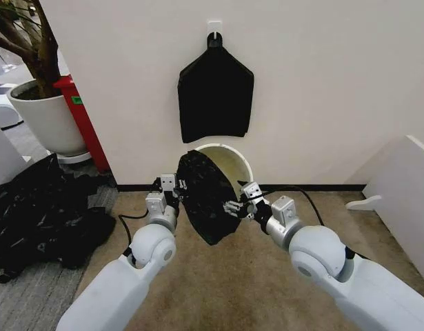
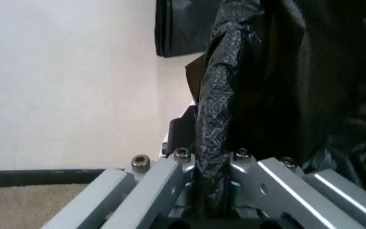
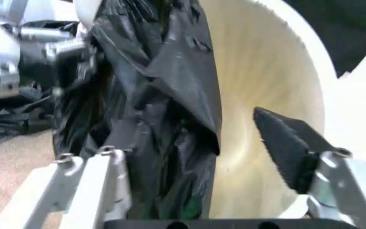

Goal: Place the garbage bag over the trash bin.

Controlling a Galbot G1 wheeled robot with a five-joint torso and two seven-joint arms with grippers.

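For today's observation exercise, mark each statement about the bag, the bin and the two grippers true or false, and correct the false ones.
1. Both grippers hold the bag. False: the left gripper is shut on the bag; the right gripper is open with one finger clear of the plastic.
2. The bag hangs in front of the bin's mouth. True: the bin stands behind it against the wall.
3. The bag already lines the bin. False: the bin's inside is bare.
4. A black bundle hangs on a wall hook above the bin. True: the bundle is there.
5. The bin lies on its side. False: it stands upright.
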